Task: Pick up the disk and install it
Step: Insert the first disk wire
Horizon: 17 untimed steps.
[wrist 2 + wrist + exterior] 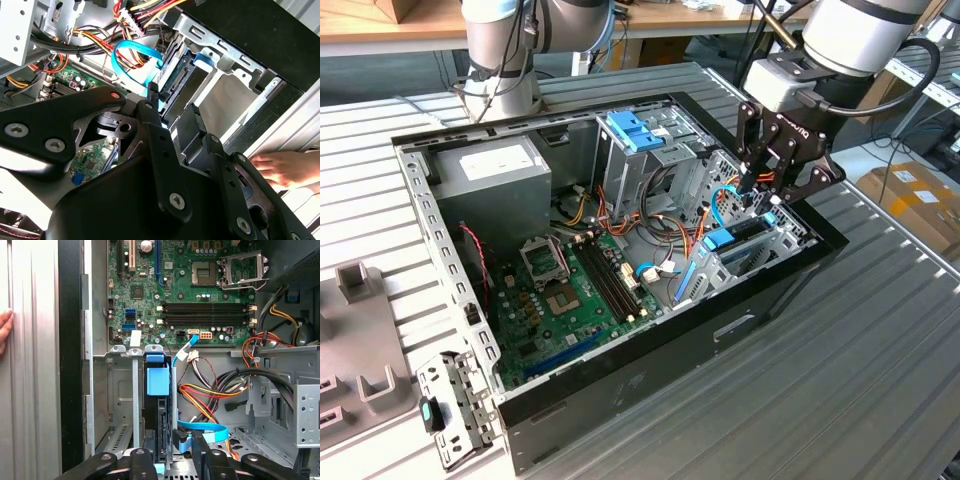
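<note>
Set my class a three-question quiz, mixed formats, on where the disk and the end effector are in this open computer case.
1. True or false: the disk stands on edge in the drive cage.
2. The end effector is nearest: A) the power supply, B) the disk, C) the processor socket.
3. Fill in: a person's ____ rests on the table beside the case.
Key: 1 true; 2 B; 3 hand.

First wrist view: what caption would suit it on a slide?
The gripper at the disk, which stands on edge in a drive bay beside the green motherboard.
</note>
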{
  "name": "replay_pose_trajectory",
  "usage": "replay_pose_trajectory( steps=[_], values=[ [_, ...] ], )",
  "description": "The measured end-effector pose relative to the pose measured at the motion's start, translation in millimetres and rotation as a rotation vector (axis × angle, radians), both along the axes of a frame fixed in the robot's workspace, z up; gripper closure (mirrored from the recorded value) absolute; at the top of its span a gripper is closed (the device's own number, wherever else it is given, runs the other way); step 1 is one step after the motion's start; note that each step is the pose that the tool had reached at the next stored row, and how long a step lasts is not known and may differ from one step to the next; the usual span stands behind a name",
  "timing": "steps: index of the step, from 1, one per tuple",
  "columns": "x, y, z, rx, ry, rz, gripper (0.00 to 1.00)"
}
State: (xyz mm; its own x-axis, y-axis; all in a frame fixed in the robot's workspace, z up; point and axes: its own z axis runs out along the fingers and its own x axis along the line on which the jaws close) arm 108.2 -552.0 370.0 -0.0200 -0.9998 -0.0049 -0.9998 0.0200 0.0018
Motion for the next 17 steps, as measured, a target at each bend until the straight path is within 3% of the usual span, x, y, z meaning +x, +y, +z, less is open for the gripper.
replay_pose_trajectory(
  steps=[2,4,7,14,15,17],
  values=[
    [0.1,0.0,0.0,0.0000,0.0000,0.000,0.65],
    [0.1,0.0,0.0,0.0000,0.0000,0.000,0.65],
    [0.2,0.0,0.0,0.0000,0.0000,0.000,0.84],
    [0.4,-0.1,0.0,0.0013,-0.0013,0.000,0.84],
    [0.1,-0.1,-0.1,0.0030,-0.0046,0.000,0.84],
    [-2.4,-0.6,-0.9,0.0070,-0.0227,0.002,0.84]
  ],
)
